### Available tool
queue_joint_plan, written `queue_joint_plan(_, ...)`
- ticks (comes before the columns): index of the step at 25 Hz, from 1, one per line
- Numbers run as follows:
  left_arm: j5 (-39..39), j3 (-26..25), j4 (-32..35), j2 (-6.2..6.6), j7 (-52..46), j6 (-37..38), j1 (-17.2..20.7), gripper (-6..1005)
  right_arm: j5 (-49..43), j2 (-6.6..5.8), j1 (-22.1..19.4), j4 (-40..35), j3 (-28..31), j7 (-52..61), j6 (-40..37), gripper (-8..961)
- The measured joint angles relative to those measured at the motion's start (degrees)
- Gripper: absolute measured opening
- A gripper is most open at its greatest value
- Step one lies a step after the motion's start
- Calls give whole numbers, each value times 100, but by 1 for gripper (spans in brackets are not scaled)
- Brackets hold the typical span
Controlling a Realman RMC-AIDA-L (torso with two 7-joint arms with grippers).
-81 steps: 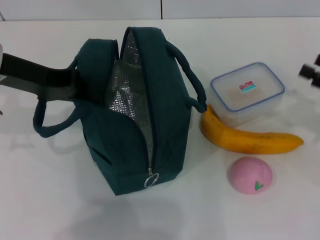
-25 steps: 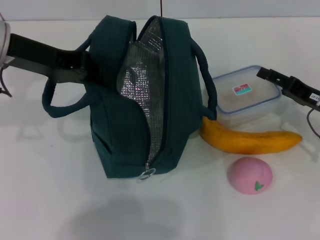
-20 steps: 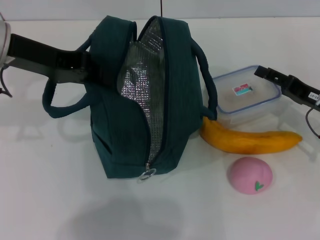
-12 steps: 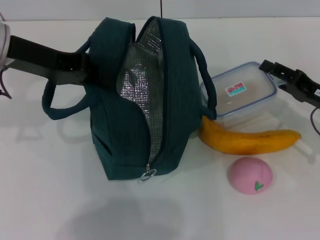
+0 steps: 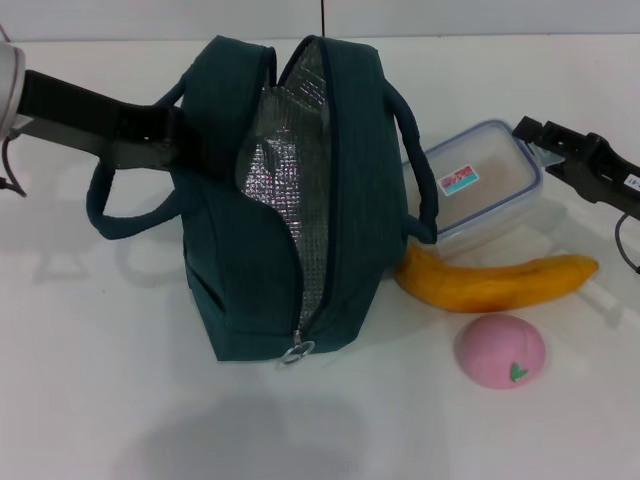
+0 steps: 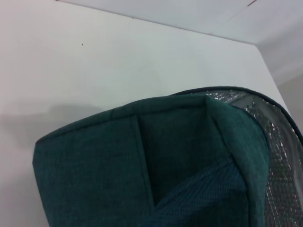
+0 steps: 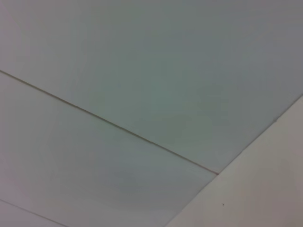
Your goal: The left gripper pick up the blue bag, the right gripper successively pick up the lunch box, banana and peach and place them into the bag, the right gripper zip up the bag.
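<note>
Gaping blue bag (image 5: 290, 200) (foil lining bare); lunch box (image 5: 480, 185) tilted beside it.

No lettering can be read; the lunch box (image 5: 483, 190) carries a small pink-and-teal sticker (image 5: 457, 180) on its lid, its print too small to make out; a white label (image 5: 632, 181) on the arm right of the lunch box is equally illegible.

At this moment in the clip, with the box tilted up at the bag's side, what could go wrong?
1. The right gripper is still closing on only the far corner of the lunch box, which rests tilted; it might slip or twist out.
2. The box's low end sits close to the bag handle and the banana; it could snag the handle or nudge the banana.
3. The bag's opening looks narrow, held by the left gripper on one side; the box may catch on the rim.
</note>
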Motion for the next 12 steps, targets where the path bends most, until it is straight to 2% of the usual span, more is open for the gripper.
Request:
queue_joint_plan(1, 0, 1, 0, -3, 8, 9, 0, 34, 0, 3, 0, 1, 2, 9, 16, 404)
queue_joint_plan(9, -36, 4, 0, -21, 61, 30, 18, 34, 57, 49, -14, 63, 5, 8, 60, 352)
queue_joint_plan(12, -45, 4, 0, -20, 61, 35, 33, 34, 149, 51, -39, 111, 5, -2, 61, 268)
